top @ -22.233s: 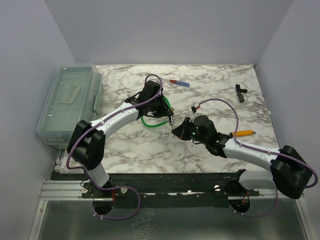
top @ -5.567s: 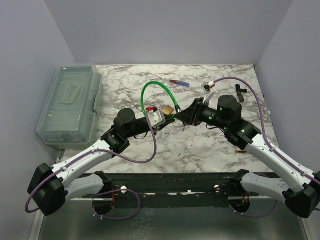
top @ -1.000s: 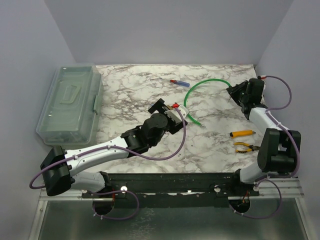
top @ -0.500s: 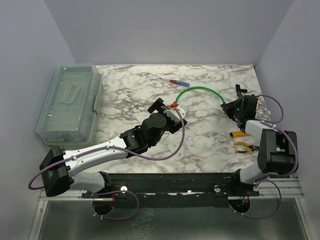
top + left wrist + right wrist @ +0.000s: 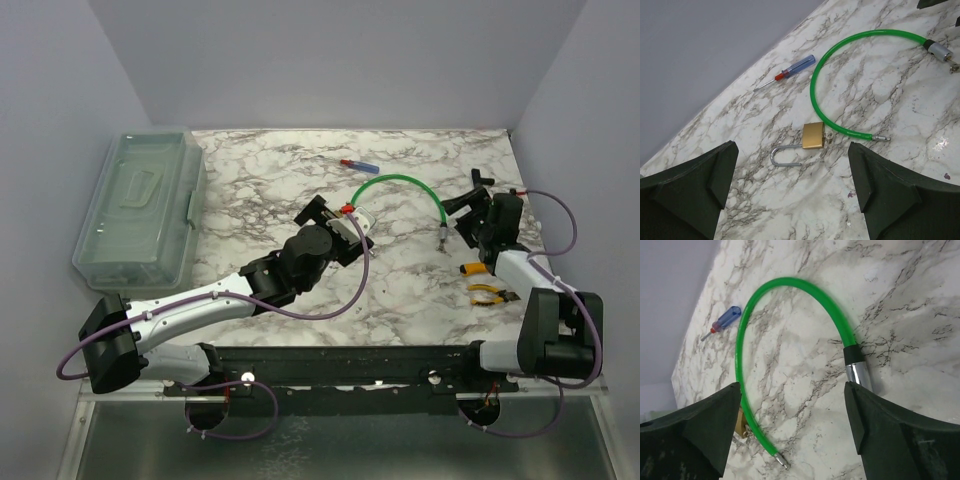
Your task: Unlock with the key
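Left pincer [image 5: 791, 165] gapes wide, empty, over the marble tabletop's middle; just beyond its tips the tiny silvery key [image 5: 827, 137] sticks from the brass padlock [image 5: 813, 136], whose steel hoop stands open. Right pincer [image 5: 792, 390], also wide and empty, hovers near the right edge above the glossy green cable [image 5: 742, 340]

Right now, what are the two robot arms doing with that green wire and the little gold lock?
Neither arm is holding anything. The brass padlock lies on the marble table with its shackle swung open, free of the green cable beside it. The left gripper hovers over the lock with its fingers wide. The right gripper is open above the cable's metal end. A small screwdriver lies nearby.
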